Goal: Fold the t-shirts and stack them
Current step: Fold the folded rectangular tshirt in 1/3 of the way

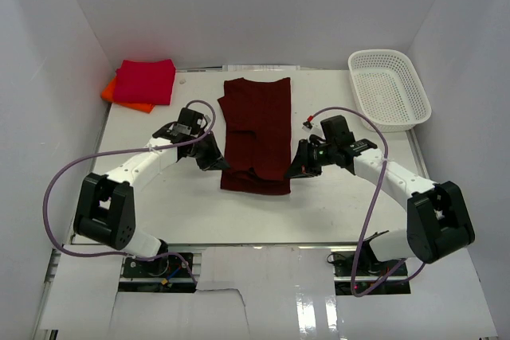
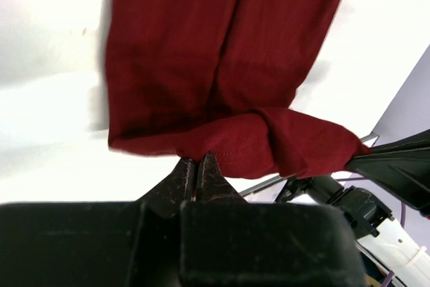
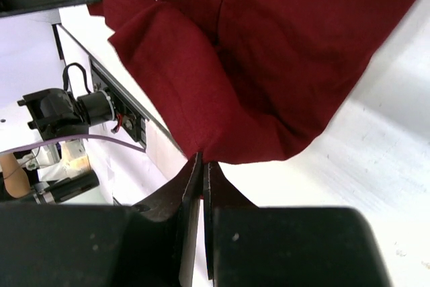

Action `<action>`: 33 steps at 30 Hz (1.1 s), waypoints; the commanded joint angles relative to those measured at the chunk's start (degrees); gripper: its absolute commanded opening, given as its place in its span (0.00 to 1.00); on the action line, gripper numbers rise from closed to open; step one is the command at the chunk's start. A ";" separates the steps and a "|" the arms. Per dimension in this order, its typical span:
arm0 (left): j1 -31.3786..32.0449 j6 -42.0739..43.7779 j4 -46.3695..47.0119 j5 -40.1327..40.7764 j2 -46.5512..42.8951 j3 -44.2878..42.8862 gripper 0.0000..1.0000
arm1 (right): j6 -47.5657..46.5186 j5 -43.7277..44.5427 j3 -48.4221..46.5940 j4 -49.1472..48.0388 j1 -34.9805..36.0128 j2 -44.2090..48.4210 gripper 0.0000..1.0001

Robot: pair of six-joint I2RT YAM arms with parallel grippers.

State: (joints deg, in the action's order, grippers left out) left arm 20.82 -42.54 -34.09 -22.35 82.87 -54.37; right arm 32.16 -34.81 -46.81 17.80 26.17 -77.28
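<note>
The dark maroon t-shirt (image 1: 256, 133) lies as a long folded strip in the middle of the table, its near end lifted and doubled over. My left gripper (image 1: 217, 158) is shut on the near left edge of that shirt (image 2: 222, 65). My right gripper (image 1: 296, 166) is shut on its near right edge (image 3: 269, 52). The pinched hem meets the closed tips in both wrist views. A folded crimson-red t-shirt (image 1: 145, 81) lies on an orange one (image 1: 119, 95) at the far left. No neck label shows.
A white mesh basket (image 1: 389, 89) stands at the far right corner. White walls close in the table on three sides. Purple cables loop from both arms. A small black and red part (image 1: 307, 123) sits on the right arm.
</note>
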 commanded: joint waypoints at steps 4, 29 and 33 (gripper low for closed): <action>-1.57 3.61 -0.37 -1.29 5.45 -9.52 0.00 | -4.03 -1.84 -7.85 1.09 -1.65 -5.07 0.08; -5.44 6.51 -2.21 -0.50 14.77 -23.67 0.00 | -10.01 -2.46 -25.60 6.72 -5.87 -17.82 0.08; -5.44 6.86 -2.30 0.11 16.18 -25.70 0.00 | -10.72 -2.28 -27.90 7.77 -6.57 -19.40 0.08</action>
State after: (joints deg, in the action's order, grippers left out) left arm 15.79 -36.80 -36.75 -22.94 99.22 -77.21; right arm 23.31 -36.25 -71.22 24.36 20.25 -96.12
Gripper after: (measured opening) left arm 0.034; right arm 0.081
